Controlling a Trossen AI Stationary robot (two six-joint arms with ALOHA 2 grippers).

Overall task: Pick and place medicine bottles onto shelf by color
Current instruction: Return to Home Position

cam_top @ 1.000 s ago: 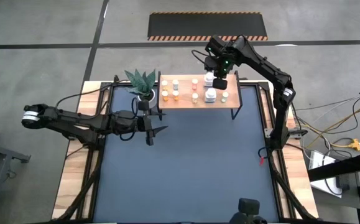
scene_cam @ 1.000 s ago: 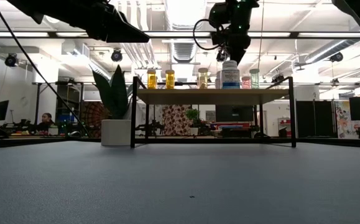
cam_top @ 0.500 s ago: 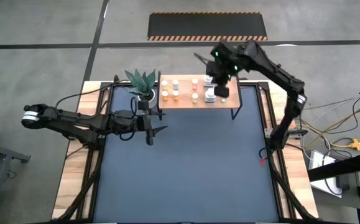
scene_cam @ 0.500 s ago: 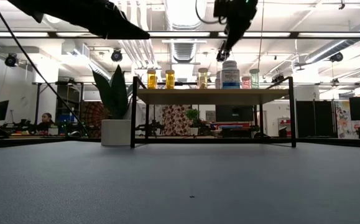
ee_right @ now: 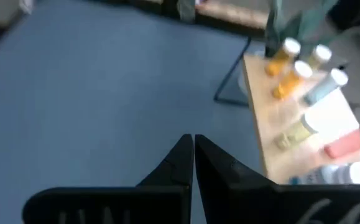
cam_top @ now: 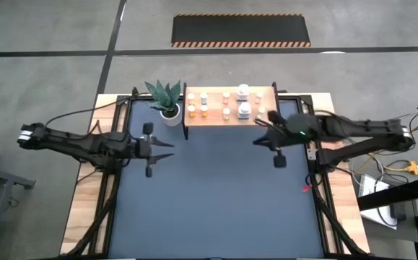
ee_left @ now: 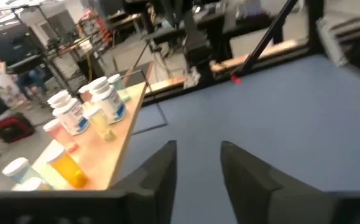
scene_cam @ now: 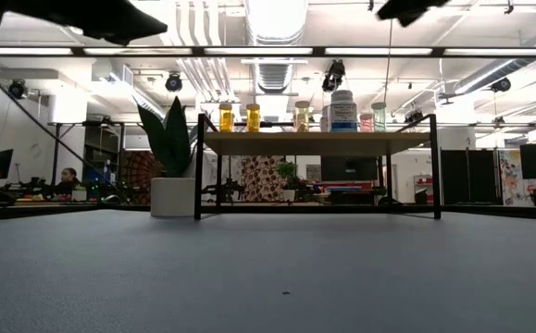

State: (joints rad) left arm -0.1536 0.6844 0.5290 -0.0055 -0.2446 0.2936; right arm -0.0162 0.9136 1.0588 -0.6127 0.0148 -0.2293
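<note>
Swinging clear of the shelf [cam_top: 214, 105], the right gripper [ee_right: 193, 140] is hovering just in front of it, fingers pressed together on nothing; the left gripper [ee_left: 198, 147] is drawing back empty, its fingers closing; the medicine bottles [cam_top: 243, 110] are all standing on the shelf, so both arms seem to be retiring.

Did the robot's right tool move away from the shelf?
Yes. The right tool was over the shelf; now it hangs just past the shelf's front edge, over the blue tabletop.
</note>
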